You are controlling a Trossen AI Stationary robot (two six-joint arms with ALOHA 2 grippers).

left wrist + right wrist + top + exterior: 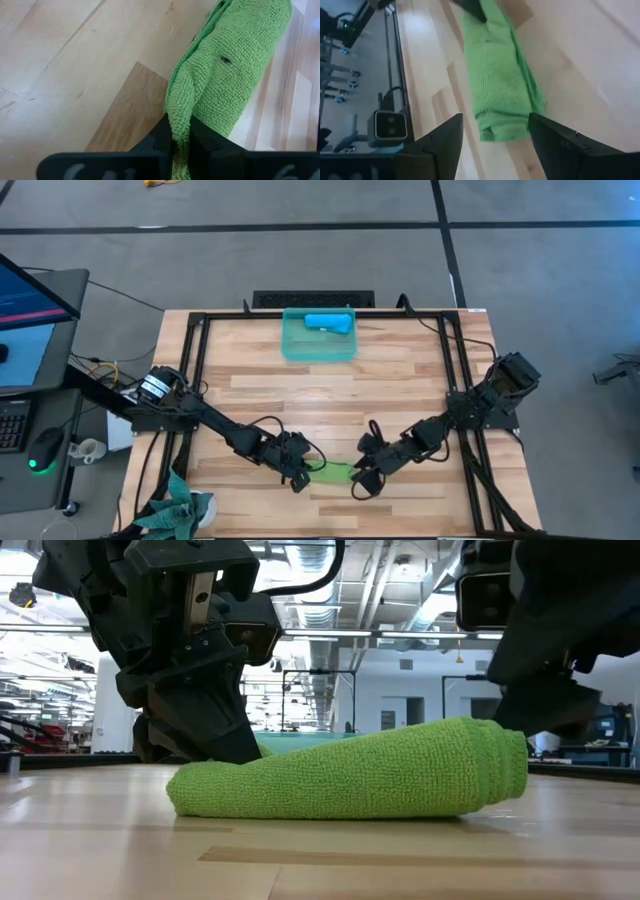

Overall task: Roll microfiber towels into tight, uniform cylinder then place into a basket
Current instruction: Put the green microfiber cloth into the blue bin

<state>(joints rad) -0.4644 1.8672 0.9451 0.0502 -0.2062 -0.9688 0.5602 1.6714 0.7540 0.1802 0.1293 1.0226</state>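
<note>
Lime green towel [334,471] is rolled into a cylinder, lying on the wooden table [400,370] at about 6 o'clock from table centre, near the front edge. In the low view the roll [370,780] looks thicker at one end, tapering to a flatter end.

Left gripper [300,477] sits at the roll's 9 o'clock end. Left wrist view: fingers [160,142] are narrow and pinching a fold of the green towel [225,75] between them.

Right gripper [362,480] is at the roll's 3 o'clock end. Right wrist view: fingers [445,137] are spread wide, straddling the end of the roll [497,85] without touching it.

Sky-blue towel [329,322], already rolled, lies inside the teal-green basket [296,348] at 12 o'clock, by the table's far edge, well apart from both grippers.

Darker teal-green cloth [180,505] sits heaped in a white round container at the table's front-left corner, around 8 o'clock.
</note>
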